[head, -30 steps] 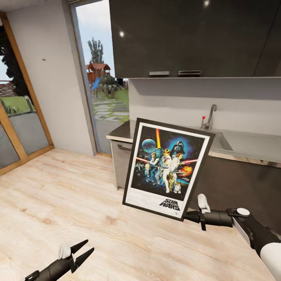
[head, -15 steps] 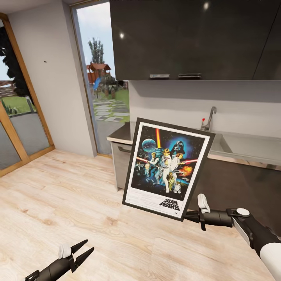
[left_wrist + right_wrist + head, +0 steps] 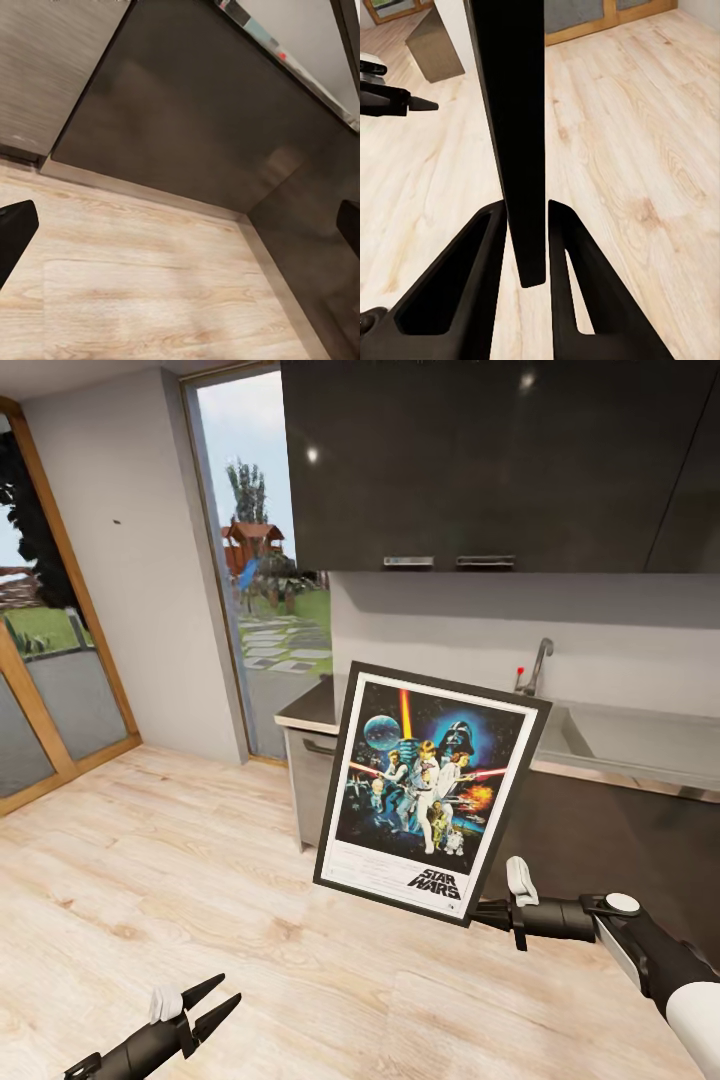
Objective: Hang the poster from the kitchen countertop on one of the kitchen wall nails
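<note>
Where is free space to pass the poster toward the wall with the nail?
Open wood floor lies between the glass door and the cabinet end. The nail wall is bare. It is crowded beside the countertop, where the right gripper holds the poster.

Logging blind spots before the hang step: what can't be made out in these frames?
- Black-framed Star Wars poster: in the right wrist view only its dark edge shows; artwork unseen.
- Pale grey countertop: poster hides part, head view's edge cuts the rest.
- Wall nail: a tiny dark dot, shape unreadable.
- Right gripper: fingertips behind the poster's corner in the head view.
</note>
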